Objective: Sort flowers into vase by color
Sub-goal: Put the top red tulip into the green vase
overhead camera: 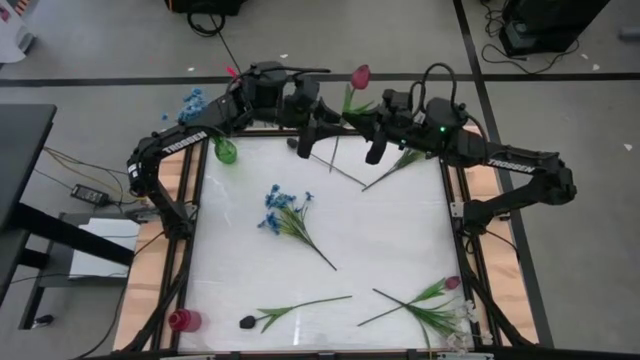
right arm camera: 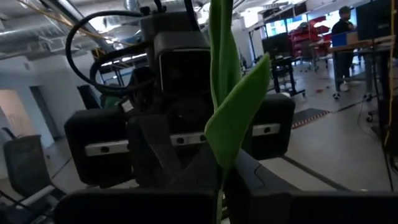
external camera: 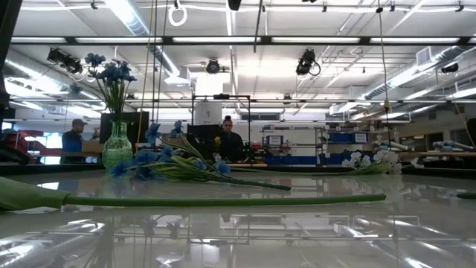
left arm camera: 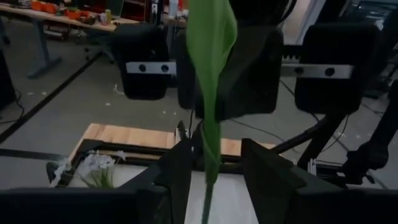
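Though started, far from finished: found only some blue flowers point(overhead camera: 192, 100) standing in the green vase point(overhead camera: 226, 151) at upper left. Held the pink flower point(overhead camera: 360, 75) at top centre in the closed right gripper point(right arm camera: 221, 180), with the left gripper point(left arm camera: 214, 168) open around its stem. Left lying: blue bunch point(overhead camera: 285, 210) at centre and other flowers point(overhead camera: 440, 295) along the bottom.
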Robot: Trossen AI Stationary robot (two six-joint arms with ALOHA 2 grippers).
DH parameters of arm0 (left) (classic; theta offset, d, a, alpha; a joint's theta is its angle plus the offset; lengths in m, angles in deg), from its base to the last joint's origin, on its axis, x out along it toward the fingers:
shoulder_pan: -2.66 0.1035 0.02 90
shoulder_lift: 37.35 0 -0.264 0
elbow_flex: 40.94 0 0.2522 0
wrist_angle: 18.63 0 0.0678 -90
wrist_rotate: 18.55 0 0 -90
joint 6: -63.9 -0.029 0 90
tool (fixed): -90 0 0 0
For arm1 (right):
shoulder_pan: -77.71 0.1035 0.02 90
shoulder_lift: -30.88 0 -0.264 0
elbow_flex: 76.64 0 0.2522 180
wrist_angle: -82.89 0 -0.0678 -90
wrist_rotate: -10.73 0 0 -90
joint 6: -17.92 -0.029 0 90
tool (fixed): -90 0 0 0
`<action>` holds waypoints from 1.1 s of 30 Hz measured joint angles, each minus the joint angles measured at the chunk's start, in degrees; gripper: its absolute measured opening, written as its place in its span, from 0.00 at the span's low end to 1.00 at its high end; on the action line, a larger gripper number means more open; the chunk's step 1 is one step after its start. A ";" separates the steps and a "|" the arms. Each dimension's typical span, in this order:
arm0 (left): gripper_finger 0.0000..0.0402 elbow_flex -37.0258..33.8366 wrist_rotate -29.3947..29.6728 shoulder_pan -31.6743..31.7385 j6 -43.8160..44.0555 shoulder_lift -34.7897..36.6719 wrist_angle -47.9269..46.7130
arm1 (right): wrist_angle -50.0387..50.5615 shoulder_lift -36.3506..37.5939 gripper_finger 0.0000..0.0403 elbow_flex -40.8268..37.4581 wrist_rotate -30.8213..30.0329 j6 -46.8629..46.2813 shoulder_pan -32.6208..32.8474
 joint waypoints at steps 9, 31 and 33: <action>0.05 0.00 1.71 0.56 3.30 -0.09 -0.82 | 0.92 0.02 0.04 0.00 1.72 -0.30 -0.68; 0.03 -0.23 27.39 6.15 1.20 1.60 -27.11 | 16.57 9.85 0.31 -0.02 -10.66 1.90 -6.95; 0.03 -1.49 27.08 6.14 0.52 1.62 -27.10 | 18.16 10.32 0.31 -0.02 -10.72 2.15 -7.62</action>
